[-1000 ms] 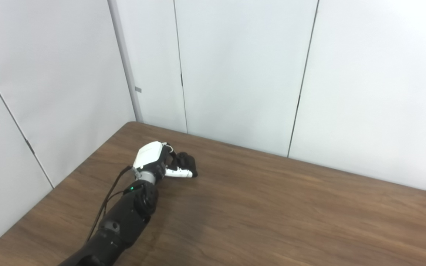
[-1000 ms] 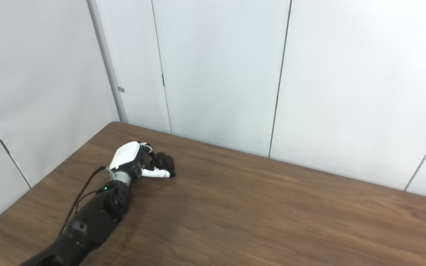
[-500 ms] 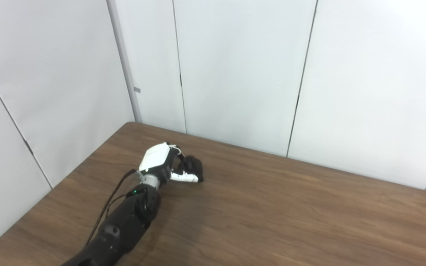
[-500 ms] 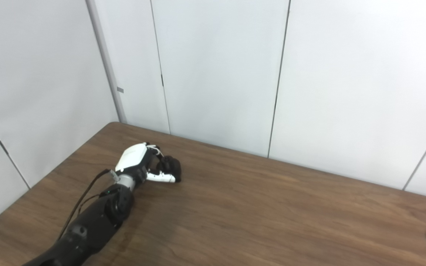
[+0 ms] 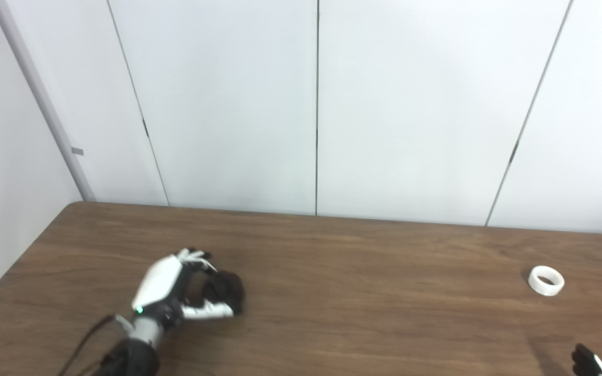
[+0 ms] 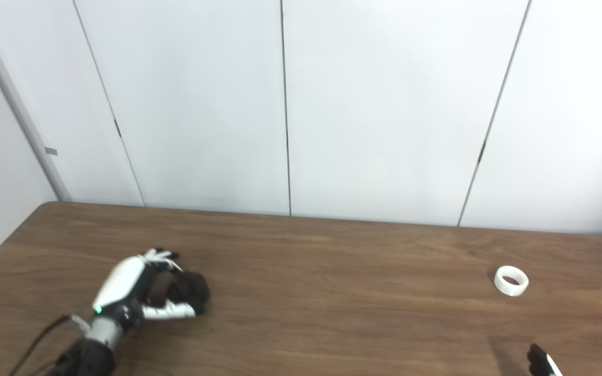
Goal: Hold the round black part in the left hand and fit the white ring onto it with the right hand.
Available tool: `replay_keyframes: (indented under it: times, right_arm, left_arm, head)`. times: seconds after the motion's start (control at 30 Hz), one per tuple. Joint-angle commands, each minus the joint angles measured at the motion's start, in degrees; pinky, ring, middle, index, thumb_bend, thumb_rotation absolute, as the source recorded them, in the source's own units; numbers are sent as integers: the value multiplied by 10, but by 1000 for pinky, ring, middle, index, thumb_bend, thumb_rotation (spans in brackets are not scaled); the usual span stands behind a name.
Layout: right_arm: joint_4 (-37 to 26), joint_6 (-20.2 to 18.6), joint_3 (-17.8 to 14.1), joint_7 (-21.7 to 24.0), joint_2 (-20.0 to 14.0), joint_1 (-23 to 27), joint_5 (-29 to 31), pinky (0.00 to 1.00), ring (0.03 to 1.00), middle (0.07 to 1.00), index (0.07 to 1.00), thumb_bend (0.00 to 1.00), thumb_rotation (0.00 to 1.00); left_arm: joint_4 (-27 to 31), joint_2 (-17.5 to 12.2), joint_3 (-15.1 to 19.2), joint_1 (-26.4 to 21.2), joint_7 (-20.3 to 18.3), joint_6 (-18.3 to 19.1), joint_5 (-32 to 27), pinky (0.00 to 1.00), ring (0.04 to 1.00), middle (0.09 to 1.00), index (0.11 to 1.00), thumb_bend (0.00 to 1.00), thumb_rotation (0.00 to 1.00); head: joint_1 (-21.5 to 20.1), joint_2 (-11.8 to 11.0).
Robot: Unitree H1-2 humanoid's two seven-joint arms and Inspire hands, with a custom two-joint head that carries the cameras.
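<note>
Right now my left robot hand (image 5: 181,292) is curled around the round black part (image 5: 226,290), low over the table (image 5: 353,308) at about eight o'clock. The white ring (image 5: 546,280) lies flat and alone at three o'clock, well apart. Only the fingertips of my right robot hand (image 5: 588,363) show at five o'clock, so I cannot tell its state. The ring looks light, stiff and smooth; I'd pinch across its outer wall, leaving the bore free.

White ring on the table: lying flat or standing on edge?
Flat. The small white plastic ring lies on the brown wooden table with its hole facing up, nothing touching it.
</note>
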State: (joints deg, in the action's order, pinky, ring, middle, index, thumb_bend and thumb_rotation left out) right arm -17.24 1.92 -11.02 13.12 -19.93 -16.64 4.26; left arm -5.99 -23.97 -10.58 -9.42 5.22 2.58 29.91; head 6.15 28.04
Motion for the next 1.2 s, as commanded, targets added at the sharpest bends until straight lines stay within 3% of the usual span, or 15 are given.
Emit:
replay_keyframes:
  times: [0.0,0.23,0.37,0.5,0.6,0.7,0.9,1.07,1.17]
  right_arm:
    - [-7,25,-4,-15,3,10,-3,1000,1000,1000,1000,437,497]
    - [-11,20,-10,-23,2,25,-14,1000,1000,1000,1000,526,564]
    - [-22,11,-20,-32,-11,49,-27,1000,1000,1000,1000,567,546]
    - [-41,-9,-36,-39,-33,86,-50,978,1000,1000,982,616,446]
    - [-74,-64,-45,-44,-62,128,-99,992,1000,1000,968,654,364]
    - [-95,-149,-42,-38,-101,187,-162,942,1000,1000,935,815,393]
    - [-33,-196,-2,-15,-154,288,-206,861,1000,1000,912,944,317]
    - [51,-159,44,-21,-178,346,-249,820,1000,1000,878,1000,396]
    - [97,-159,77,-16,-189,382,-280,862,1000,1000,860,1000,389]
  left_arm:
    - [29,-2,-5,2,-1,-23,14,1000,978,881,479,519,41]
    - [86,14,-29,34,-25,-40,35,1000,978,871,480,518,41]
    - [111,19,-39,45,-44,-45,38,1000,989,874,480,517,41]
    - [130,26,-44,52,-58,-50,46,1000,991,874,480,516,41]
    - [141,29,-49,54,-65,-56,56,1000,990,875,480,517,42]
    - [150,30,-54,57,-74,-60,61,1000,986,869,479,518,43]
    - [158,22,-63,67,-89,-88,72,1000,980,861,479,518,42]
    - [152,14,-61,69,-101,-111,71,1000,972,852,479,518,41]
    - [150,9,-58,69,-109,-120,69,1000,967,842,479,518,40]
  head:
    - [-1,1]
    - [-11,3]
    - [-23,11]
    - [-28,25]
    - [-36,36]
    - [-52,35]
    - [-129,34]
    - [-174,29]
    - [-193,27]
